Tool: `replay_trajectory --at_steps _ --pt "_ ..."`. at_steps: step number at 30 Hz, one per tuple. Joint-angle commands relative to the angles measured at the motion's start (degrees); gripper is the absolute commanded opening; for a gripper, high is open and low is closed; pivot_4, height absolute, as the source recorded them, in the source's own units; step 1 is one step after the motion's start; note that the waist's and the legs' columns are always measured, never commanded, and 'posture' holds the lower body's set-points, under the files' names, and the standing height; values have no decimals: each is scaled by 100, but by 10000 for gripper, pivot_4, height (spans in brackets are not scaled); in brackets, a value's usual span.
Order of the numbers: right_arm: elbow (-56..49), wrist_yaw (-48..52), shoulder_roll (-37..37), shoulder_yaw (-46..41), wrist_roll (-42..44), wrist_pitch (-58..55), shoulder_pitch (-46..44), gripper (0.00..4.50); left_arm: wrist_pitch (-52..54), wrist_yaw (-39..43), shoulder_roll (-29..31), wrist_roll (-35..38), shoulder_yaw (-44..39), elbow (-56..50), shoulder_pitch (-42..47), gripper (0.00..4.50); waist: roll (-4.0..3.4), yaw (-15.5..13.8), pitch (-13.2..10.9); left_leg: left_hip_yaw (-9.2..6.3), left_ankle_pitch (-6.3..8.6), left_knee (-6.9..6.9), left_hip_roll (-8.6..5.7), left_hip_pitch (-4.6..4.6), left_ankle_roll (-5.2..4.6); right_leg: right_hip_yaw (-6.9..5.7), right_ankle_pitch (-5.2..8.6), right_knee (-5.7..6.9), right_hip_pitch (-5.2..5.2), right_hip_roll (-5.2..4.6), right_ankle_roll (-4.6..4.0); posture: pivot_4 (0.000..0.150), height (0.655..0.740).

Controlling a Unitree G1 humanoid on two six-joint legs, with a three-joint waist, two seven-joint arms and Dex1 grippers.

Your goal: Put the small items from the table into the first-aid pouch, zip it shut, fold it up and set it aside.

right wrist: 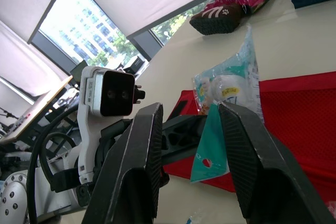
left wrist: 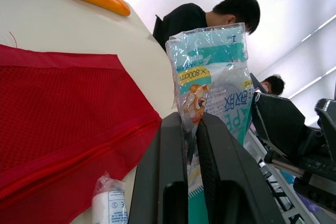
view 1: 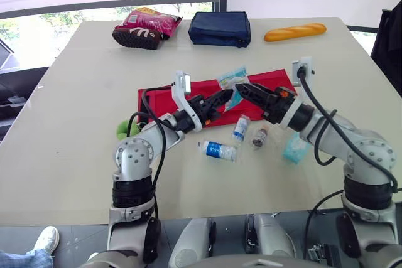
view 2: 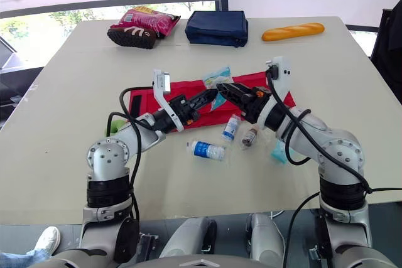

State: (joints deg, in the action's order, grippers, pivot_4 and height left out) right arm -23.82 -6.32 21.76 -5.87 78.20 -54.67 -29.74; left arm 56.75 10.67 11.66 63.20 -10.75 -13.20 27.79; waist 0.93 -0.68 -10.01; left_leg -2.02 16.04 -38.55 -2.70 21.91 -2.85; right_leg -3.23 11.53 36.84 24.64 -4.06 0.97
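Note:
The red mesh first-aid pouch (view 1: 160,100) lies flat and open at mid-table. My left gripper (left wrist: 190,121) is shut on a clear-and-teal bandage packet (left wrist: 210,77) and holds it upright just above the pouch (left wrist: 63,108). Facing it from the right, my right gripper (right wrist: 190,109) stands open, its fingers (right wrist: 149,129) spread to either side of the packet's (right wrist: 231,85) lower teal edge. I cannot tell whether they touch it. In front of the pouch lie a blue-labelled bottle (view 1: 220,150), a small white roll (view 1: 240,128), a little vial (view 1: 260,136) and a teal wipe packet (view 1: 294,147).
Along the table's far edge sit a pink snack bag (view 1: 147,26), a navy pouch (view 1: 220,28) and a bread loaf (view 1: 295,31). A green item (view 1: 124,130) lies partly hidden under my left forearm. A person (left wrist: 210,14) sits beyond the table's right side.

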Motion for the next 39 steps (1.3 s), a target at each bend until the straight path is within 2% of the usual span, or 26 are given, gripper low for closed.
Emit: replay_trajectory --at_steps 1,5,19,22,24,25,26,27,31,35,37,38,39 --pt "40 244 258 -296 23 77 -105 26062 -100 138 21 147 -29 -277 36 0 1 -2 -1 2 0 0 0 1 -1 0 0 0 0 0 0 1500 7397" --pt "126 312 380 -307 -35 51 -119 44281 -93 177 49 129 -14 -282 29 0 1 7 -1 2 11 0 2 2 -18 1 0 -2 0 0 0 1500 7397" --pt "26 -51 265 142 491 -332 -47 44736 12 318 109 194 99 -422 11 0 1 -7 -1 6 3 -1 6 4 -5 6 0 -3 3 -3 0 1500 7397" --pt "71 -133 226 84 502 -246 -118 38030 21 300 101 230 106 -438 -7 0 1 -6 -1 6 4 -1 6 4 -6 6 0 -3 3 -3 0 1500 7397" --pt "78 -144 230 65 529 -223 -139 28139 20 297 108 238 124 -449 -20 0 1 -5 -1 6 4 -1 6 4 -6 5 0 -3 3 -2 0 1500 7397" --pt "76 -152 231 66 535 -215 -141 25670 20 300 115 243 131 -457 -27 0 1 -4 -1 6 4 0 6 4 -6 6 0 -3 3 -2 0 1500 7397" --pt "80 -163 227 64 539 -202 -142 20062 21 295 118 251 132 -458 -32 0 1 -4 -1 6 4 -1 6 4 -6 6 0 -3 3 -2 0 1500 7397" --pt "88 -173 223 61 544 -191 -144 18794 21 292 122 256 135 -458 -35 0 1 -3 -1 6 4 -1 6 4 -6 5 0 -3 3 -1 0 1500 7397" --pt "102 -178 245 38 564 -154 -121 904 25 307 209 241 116 -425 -88 0 1 -3 -1 6 5 0 6 3 -7 6 0 -3 3 -1 0 1500 7397" --pt "96 -178 286 16 583 -151 -94 614 31 314 319 265 57 -411 -138 0 2 -3 -1 7 8 -1 6 3 -13 6 0 -3 3 -1 0 1500 7397" --pt "89 -153 325 1 613 -166 -68 614 106 326 491 307 -21 -361 -158 9250 2 -2 -1 6 8 0 6 4 -13 6 0 -4 4 -1 0 1500 7397" --pt "81 -142 341 1 631 -172 -55 614 138 389 613 321 -45 -365 -172 11652 1 6 -1 7 8 0 6 3 -13 6 0 -4 3 -1 0 1500 7397" --pt "70 -126 361 1 650 -174 -40 614 162 486 758 319 -54 -393 -196 17203 1 8 -2 7 9 0 6 3 -14 6 0 -4 4 0 0 1500 7397"
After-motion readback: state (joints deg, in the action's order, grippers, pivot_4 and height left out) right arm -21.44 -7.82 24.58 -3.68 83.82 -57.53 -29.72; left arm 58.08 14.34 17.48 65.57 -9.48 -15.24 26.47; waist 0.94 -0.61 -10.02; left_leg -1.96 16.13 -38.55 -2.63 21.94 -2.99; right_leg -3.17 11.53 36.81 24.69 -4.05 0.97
